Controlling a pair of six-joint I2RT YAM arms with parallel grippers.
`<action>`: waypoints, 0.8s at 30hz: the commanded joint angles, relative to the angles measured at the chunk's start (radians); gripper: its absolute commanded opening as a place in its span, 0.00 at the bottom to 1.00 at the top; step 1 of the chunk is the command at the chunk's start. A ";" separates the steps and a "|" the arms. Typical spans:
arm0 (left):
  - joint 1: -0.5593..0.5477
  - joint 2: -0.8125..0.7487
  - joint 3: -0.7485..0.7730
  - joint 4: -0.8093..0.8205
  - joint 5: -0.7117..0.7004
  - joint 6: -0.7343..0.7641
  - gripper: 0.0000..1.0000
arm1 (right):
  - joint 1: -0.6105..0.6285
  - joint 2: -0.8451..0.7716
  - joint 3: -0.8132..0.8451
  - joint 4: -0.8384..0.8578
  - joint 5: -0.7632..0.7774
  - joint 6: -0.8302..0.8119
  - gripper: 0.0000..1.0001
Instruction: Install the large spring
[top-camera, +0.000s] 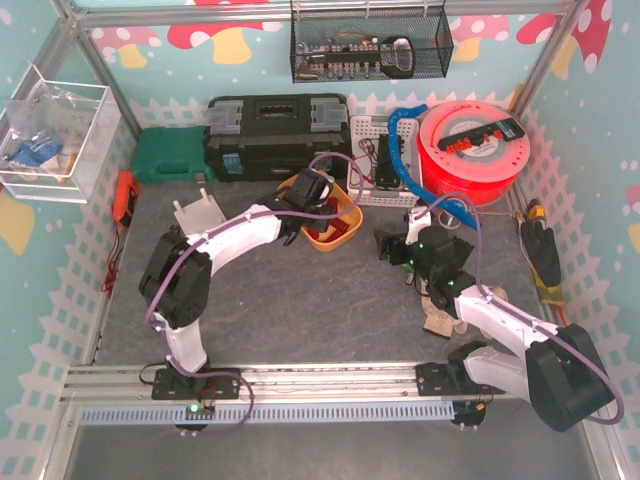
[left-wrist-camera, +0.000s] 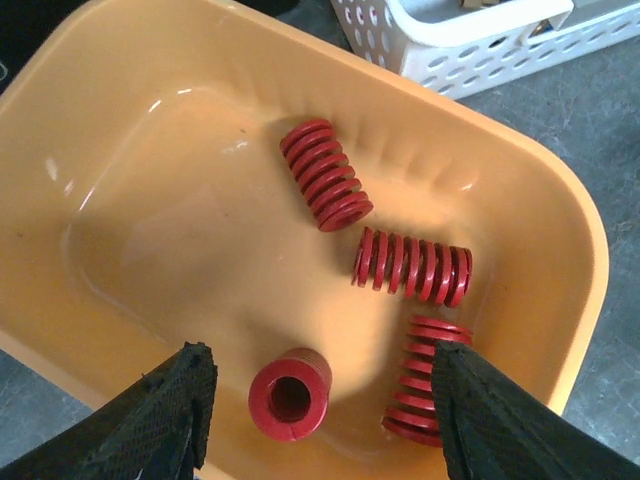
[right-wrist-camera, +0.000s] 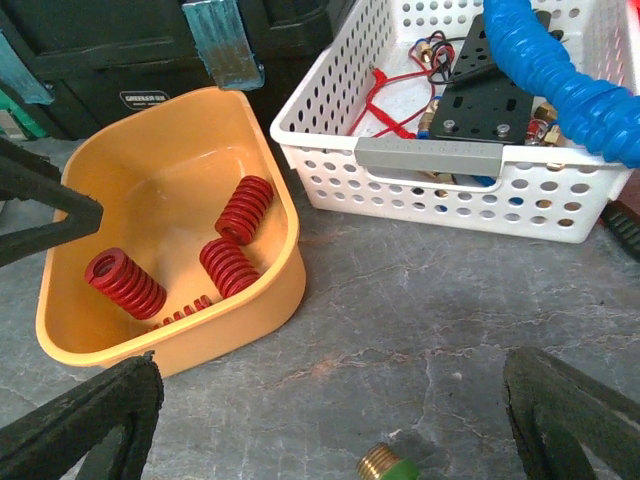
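While the left pincer (left-wrist-camera: 325, 410) hangs open in the tub (left-wrist-camera: 130, 170), its fingers (left-wrist-camera: 180, 410) stand either side of a red spring (left-wrist-camera: 290, 393) that shows its bore end-on to the wrist camera. There is a gap on both sides, so nothing is gripped yet. Three more springs lie in the same tub, all much alike in size. A second spring (left-wrist-camera: 422, 375) lies right against the finger on the right of that view.

That neighbour is the main hazard. If the jaws close as they stand, I judge they could trap both springs, or shove the second one and knock the target askew. The coils are round and ridged, so a pinch near one end may let the spring pivot or squirt out. The tub looks light, and a dragging finger might skid it across the bench (right-wrist-camera: 420, 330).

Over bare bench near the basket (right-wrist-camera: 450, 190), the right pincer (right-wrist-camera: 335, 430) is spread wide and holds nothing. I cannot tell where the spring is to be fitted.
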 joint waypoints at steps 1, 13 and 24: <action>0.015 0.049 0.066 -0.119 0.045 0.051 0.61 | 0.009 -0.004 0.017 0.023 0.043 -0.021 0.92; 0.049 0.123 0.153 -0.194 0.056 0.112 0.57 | 0.012 -0.025 0.014 0.009 0.071 -0.019 0.92; 0.062 0.165 0.190 -0.247 0.078 0.126 0.53 | 0.012 -0.030 0.014 0.004 0.092 -0.021 0.92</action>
